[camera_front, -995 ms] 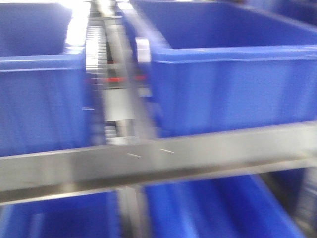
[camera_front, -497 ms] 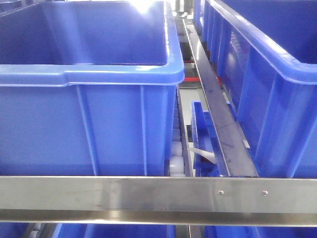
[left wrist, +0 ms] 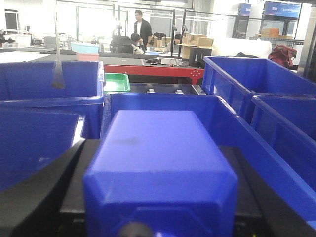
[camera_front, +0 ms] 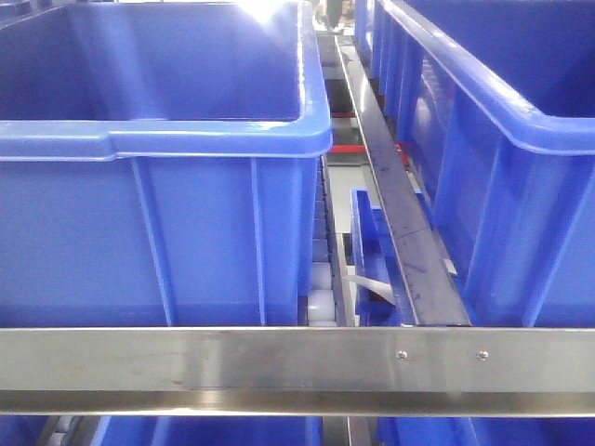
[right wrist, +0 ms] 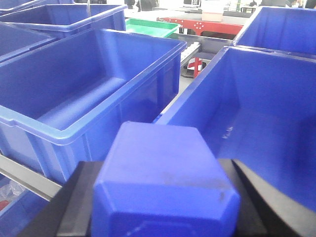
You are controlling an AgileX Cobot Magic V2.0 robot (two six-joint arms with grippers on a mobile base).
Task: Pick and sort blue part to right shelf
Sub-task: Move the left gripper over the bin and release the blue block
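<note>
We face the right shelf [camera_front: 232,367], loaded on both sides.
Front view: its steel rail fronts two blue crates [camera_front: 158,232]. Left wrist: our left gripper [left wrist: 158,148] clasps a blue part [left wrist: 160,182] above the crates. Right wrist: our right gripper [right wrist: 163,163] grips a second blue part [right wrist: 163,197] likewise.

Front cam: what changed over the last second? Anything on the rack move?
Only the camera moved. A second ago the view was motion-blurred with the front rail slanting; now it is sharp and level, the scene sliding slightly left over the last half second. The left crate, right crate and white rollers between them kept their places. Nothing taken or released in this view.
</note>
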